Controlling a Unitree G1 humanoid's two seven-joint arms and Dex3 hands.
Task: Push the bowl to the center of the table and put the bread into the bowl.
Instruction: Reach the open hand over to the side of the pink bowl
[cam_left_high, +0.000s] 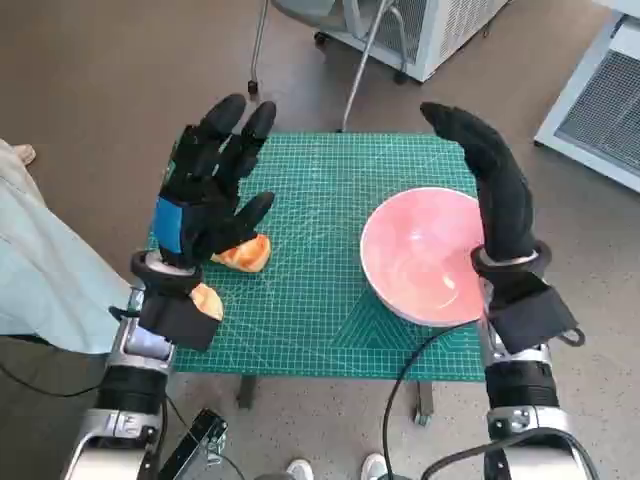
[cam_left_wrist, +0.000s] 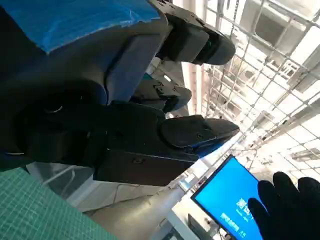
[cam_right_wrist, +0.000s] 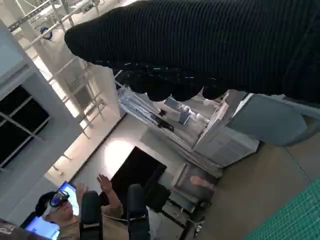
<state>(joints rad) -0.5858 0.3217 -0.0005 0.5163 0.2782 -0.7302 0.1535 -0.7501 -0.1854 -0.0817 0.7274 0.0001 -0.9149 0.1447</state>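
- Nearest us, our left robot hand (cam_left_high: 205, 195) hovers with fingers spread, holding nothing, above the bread (cam_left_high: 243, 253); another orange piece (cam_left_high: 207, 299) lies by its wrist.
- The pink bowl (cam_left_high: 425, 255) sits right of the bench (cam_left_high: 320, 200) centre, unpushed and empty; our right robot hand (cam_left_high: 495, 185), fingers extended, rises beside it, empty.
- Beyond, chair legs (cam_left_high: 355, 70) stand clear.

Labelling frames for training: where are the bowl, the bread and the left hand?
bowl (cam_left_high: 425, 250): head view, inner wall.
bread (cam_left_high: 245, 253): head view, orange crust.
left hand (cam_left_high: 200, 195): head view, back of hand.
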